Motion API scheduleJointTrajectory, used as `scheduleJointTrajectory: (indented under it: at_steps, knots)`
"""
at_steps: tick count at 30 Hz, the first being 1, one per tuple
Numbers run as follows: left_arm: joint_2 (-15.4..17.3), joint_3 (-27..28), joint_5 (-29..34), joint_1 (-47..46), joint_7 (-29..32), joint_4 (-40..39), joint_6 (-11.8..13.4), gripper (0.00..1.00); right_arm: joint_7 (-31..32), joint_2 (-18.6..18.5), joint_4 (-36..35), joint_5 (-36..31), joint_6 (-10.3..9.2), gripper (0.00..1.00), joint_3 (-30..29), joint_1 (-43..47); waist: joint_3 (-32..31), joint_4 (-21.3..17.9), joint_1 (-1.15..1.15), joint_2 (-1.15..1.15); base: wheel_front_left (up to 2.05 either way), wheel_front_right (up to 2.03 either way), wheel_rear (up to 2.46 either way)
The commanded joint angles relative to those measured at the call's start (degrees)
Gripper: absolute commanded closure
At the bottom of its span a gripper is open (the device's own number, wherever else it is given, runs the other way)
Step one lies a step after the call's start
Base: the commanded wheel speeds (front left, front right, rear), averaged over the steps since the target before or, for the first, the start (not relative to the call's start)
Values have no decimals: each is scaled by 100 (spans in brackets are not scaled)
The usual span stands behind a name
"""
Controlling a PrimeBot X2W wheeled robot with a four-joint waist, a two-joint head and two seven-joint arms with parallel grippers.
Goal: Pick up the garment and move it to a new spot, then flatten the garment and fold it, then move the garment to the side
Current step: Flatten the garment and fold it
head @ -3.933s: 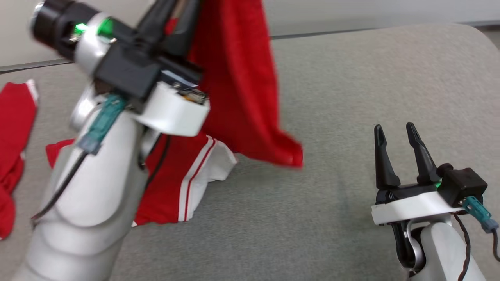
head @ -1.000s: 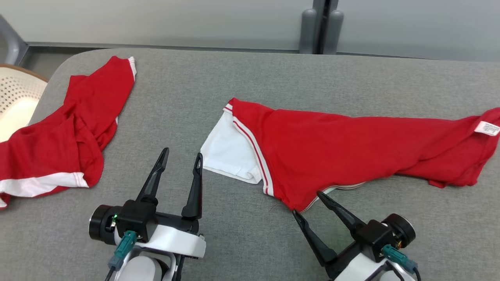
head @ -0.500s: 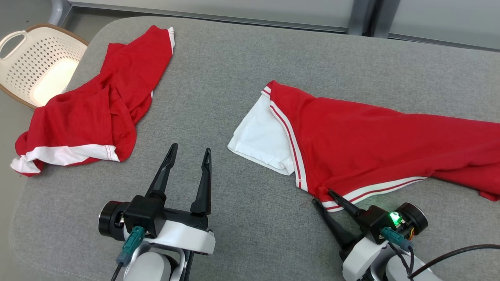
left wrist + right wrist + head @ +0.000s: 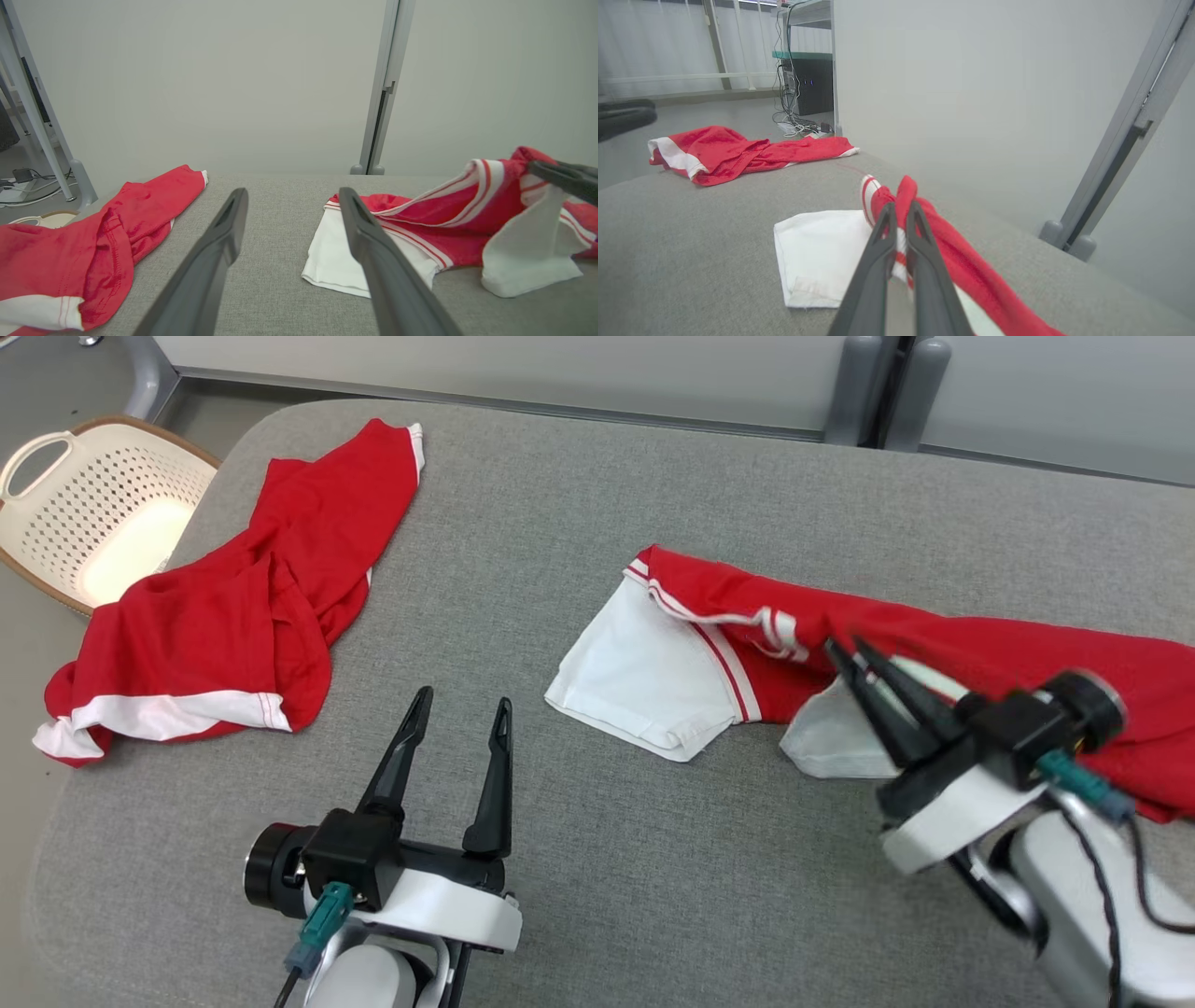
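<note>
Though blur smears the right end effector (image 4: 845, 649) in the head view, the right wrist view shows it clenched on the striped hem of the red-and-white garment (image 4: 1027, 649), holding that fold off the counter (image 4: 607, 859). Its wrist hides part of the cloth, and the picture's edge cuts off the garment's right end. The rest lies across the counter's right half. The left end effector (image 4: 464, 698) stands released near the front edge, apart from it. Another red garment (image 4: 233, 616) lies at the far left corner.
</note>
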Motion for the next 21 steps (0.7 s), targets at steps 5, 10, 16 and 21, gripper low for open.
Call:
scheduleJointTrajectory:
  at_steps: [5, 10, 16, 21]
  knots:
    - [18, -187, -86, -211, -3, -39, 0, 0, 605, -739, -663, 228, -2, 100, -180, -881, 194, 137, 0, 0, 0, 0, 0]
    - [19, -483, -225, -471, -3, -92, 50, 0, 1287, -1492, -771, 592, -3, 100, 101, -1981, 502, 429, 0, 0, 0, 0, 0]
    - [17, -893, -476, -655, -3, -163, 176, 0, 1773, -2137, 16, 1097, -3, 100, 899, -3392, 849, 881, 0, 0, 0, 0, 0]
    - [18, -1101, -595, -701, -3, -201, 279, 0, 1542, -2186, 1415, 813, -3, 0, 1203, -4527, 1047, 1108, 0, 0, 0, 0, 0]
